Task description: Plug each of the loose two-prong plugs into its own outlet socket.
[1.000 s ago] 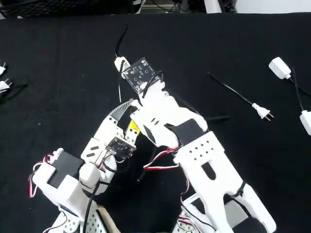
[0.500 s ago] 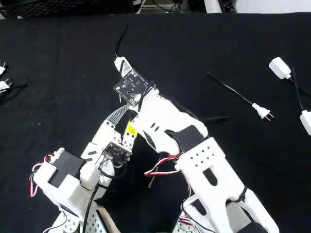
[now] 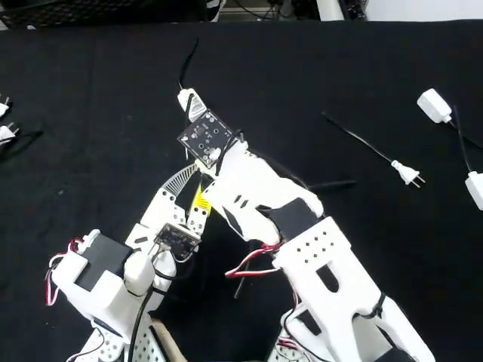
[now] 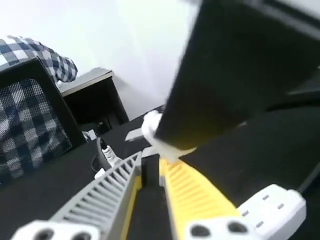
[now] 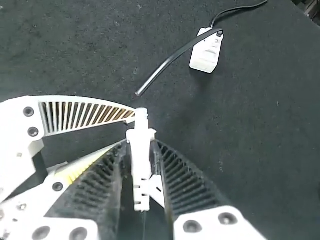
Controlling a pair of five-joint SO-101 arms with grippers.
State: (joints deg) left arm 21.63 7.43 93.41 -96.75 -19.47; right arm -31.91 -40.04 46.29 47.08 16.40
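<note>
Black worktop (image 3: pixel 90 151) with 2 white robot arms crossing near its middle. The right claw (image 5: pixel 141 145) is clamped on a white two-prong plug (image 5: pixel 139 165). The left claw (image 4: pixel 150 161) sits at the plug's tip; whether it grips cannot be told. 1 white outlet socket (image 5: pixel 205 51) lies near, ahead. To do this well: square the prongs to the slots, steady the socket, push straight.

The plug (image 5: pixel 139 150) and outlet socket (image 5: pixel 206 50) are white, its cord (image 5: pixel 170 67) and the table (image 5: pixel 260 150) black.
</note>
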